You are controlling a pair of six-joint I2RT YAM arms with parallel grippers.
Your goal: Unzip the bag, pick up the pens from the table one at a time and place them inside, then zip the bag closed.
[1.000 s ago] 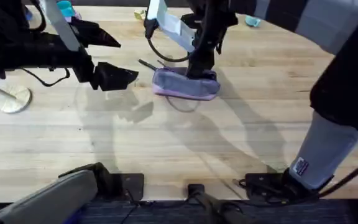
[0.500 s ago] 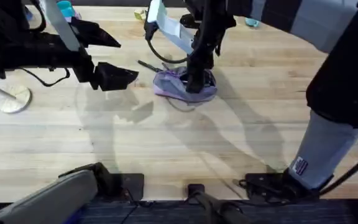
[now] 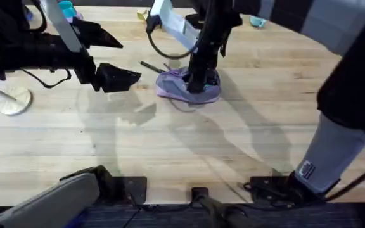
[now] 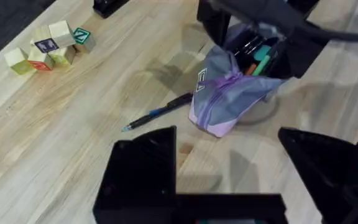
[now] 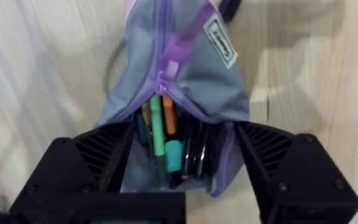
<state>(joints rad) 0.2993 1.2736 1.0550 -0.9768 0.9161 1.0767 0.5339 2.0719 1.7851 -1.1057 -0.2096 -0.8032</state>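
Note:
The lavender bag lies bunched up mid-table with its zipper partly open. Several pens show inside its mouth, among them a green, an orange and dark ones. My right gripper reaches down over it and stands open, its fingers straddling the open end, which rises between them. One thin dark pen lies on the table just left of the bag. My left gripper hovers open and empty to the left of the pen, its black fingers wide apart.
Several small wooden blocks sit beyond the pen, with a black object near them. A round disc on a stick lies at the table's left side. Small teal items rest near the far edge.
The bag went from lying flat and oblong to bunched up, its open end raised between the right gripper's fingers. The right gripper opened over it. The left arm stayed still.

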